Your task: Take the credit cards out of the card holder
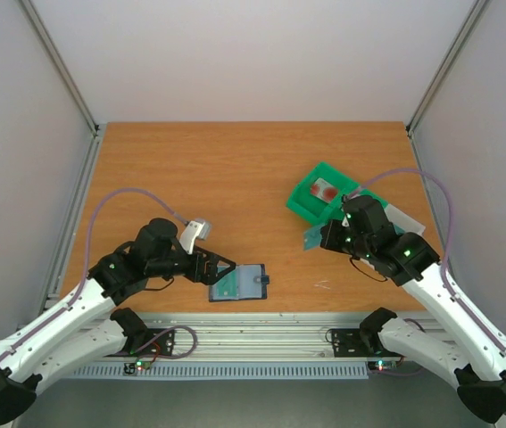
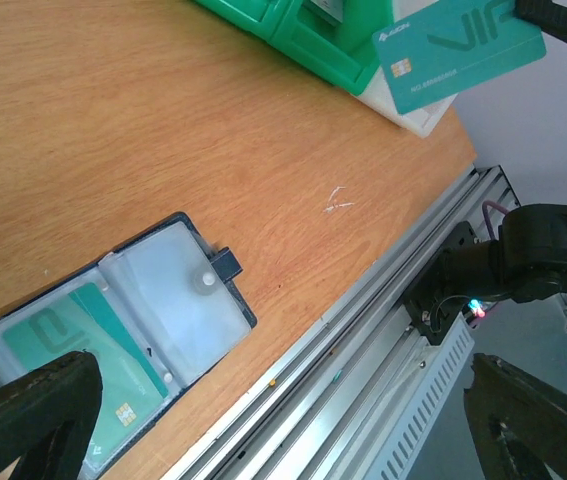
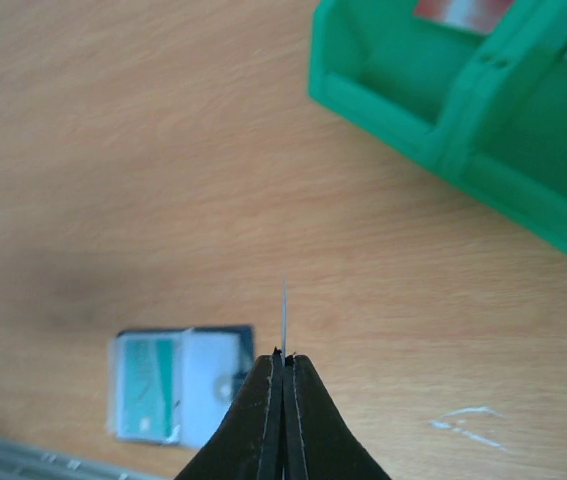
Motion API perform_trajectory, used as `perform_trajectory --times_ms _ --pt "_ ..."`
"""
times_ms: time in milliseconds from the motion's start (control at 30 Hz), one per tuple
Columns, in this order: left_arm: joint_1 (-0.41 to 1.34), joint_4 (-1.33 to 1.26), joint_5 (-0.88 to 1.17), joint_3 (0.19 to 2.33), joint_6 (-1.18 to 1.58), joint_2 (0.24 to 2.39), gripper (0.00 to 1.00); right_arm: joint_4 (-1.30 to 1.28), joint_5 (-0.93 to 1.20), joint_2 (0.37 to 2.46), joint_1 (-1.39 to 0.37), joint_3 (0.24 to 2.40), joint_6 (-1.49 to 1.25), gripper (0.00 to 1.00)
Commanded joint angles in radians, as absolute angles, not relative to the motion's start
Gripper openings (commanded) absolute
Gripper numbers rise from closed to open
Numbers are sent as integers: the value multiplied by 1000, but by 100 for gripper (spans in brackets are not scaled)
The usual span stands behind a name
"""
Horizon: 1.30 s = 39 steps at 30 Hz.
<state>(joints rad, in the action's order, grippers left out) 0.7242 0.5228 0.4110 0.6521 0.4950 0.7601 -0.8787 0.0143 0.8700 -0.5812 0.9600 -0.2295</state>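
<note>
The card holder [image 1: 245,283] lies open near the table's front edge, a teal credit card [image 2: 93,350] still in its left pocket. My left gripper [image 1: 219,270] hovers over the holder's left side, open wide, with both fingers [image 2: 23,415] apart and nothing between them. My right gripper [image 1: 328,234] is shut on another teal credit card [image 1: 313,237], lifted above the table just in front of the green tray [image 1: 302,203]. In the right wrist view that card [image 3: 283,310] shows edge-on, sticking up from the shut gripper [image 3: 283,355]. The left wrist view shows the held card [image 2: 458,50] face-on.
A whitish card with a red blotch [image 1: 324,189] lies in the green tray. A white tray section [image 1: 404,218] sits beside the green tray, at its right end. The metal rail [image 2: 363,330] runs along the table's front edge, close to the holder.
</note>
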Motion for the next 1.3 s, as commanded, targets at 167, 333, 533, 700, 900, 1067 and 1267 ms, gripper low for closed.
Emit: perform_trajectory --times_ms 167,333,533,700,900,1067,1267 --pt "727 471 361 635 512 739 100 -979 -227 853 -484 1017 -196 1" --pt "727 503 357 658 507 736 99 -991 -184 861 -328 1031 -128 1" --pt "726 536 344 647 476 720 99 -980 22 890 -73 1061 -19 1" --pt "726 548 341 639 470 720 99 -955 133 982 112 1063 48 1" --pt "726 536 343 634 476 736 99 -915 193 1015 284 1044 89 1" --pt "726 498 344 628 483 769 99 -906 222 1045 401 1037 123 1" --pt "727 441 346 624 493 823 99 -863 244 1086 459 1022 132 1"
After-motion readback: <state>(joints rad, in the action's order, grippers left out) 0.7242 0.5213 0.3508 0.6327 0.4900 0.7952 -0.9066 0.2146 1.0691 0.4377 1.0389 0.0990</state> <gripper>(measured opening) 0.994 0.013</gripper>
